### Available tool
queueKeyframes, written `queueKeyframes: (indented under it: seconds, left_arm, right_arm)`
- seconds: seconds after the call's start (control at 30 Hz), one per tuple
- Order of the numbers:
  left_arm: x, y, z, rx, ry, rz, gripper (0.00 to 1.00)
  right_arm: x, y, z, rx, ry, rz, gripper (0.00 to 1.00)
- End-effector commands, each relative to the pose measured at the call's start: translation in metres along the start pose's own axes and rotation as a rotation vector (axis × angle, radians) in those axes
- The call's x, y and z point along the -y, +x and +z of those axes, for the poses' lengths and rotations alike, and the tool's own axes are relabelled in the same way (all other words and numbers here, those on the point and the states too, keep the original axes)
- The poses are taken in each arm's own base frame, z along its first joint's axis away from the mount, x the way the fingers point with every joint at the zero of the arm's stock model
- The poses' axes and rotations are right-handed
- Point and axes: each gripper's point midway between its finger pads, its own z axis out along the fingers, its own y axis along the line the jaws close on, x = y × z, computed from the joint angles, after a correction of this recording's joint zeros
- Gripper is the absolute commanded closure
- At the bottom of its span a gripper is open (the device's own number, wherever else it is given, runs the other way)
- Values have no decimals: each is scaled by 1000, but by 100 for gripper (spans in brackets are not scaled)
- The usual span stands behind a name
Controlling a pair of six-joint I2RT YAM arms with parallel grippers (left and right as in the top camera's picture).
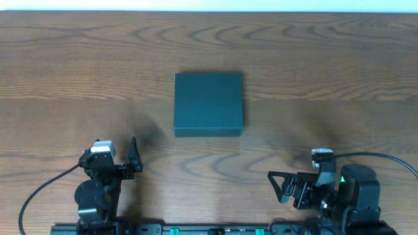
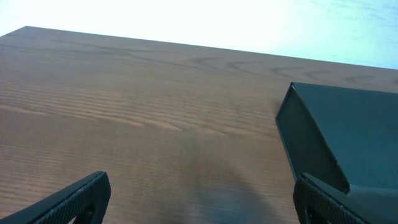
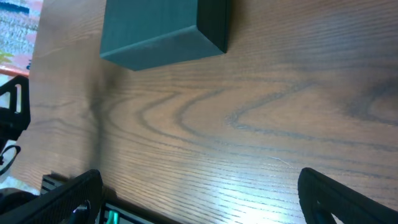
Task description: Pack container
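The container (image 1: 208, 104) is a dark teal-green square box with its lid shut, lying flat in the middle of the wooden table. It also shows at the right of the left wrist view (image 2: 348, 137) and at the top of the right wrist view (image 3: 161, 28). My left gripper (image 1: 116, 150) is open and empty near the front left, well short of the box; its fingers frame bare wood (image 2: 202, 202). My right gripper (image 1: 279, 187) is open and empty at the front right, pointing left over bare wood (image 3: 202, 199). No snack packets are in view.
The wooden table (image 1: 339, 78) stretches around the box on all sides. The arm bases and a black rail (image 1: 196, 228) line the front edge. Cables trail from both arms. The left arm shows at the left edge of the right wrist view (image 3: 12, 118).
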Motion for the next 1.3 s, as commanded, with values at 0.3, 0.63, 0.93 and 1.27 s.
queueKeyframes:
  seconds: [0.3,0.63,0.93,1.27]
  left_arm:
    - [-4,11,3,-20,-14,-6,5]
    - [-4,11,3,-20,-15,-6,5]
    - [-4,11,3,-20,-15,-6,5]
    - [-4,11,3,-20,-15,-6,5]
  right_arm:
    - [49,-27,-12,189,288,-88,1]
    - [73,-28,35,388,247,-404,1]
    - [89,-8,60,315,236,-383,1]
    - [89,-8,60,315,237,-383,1]
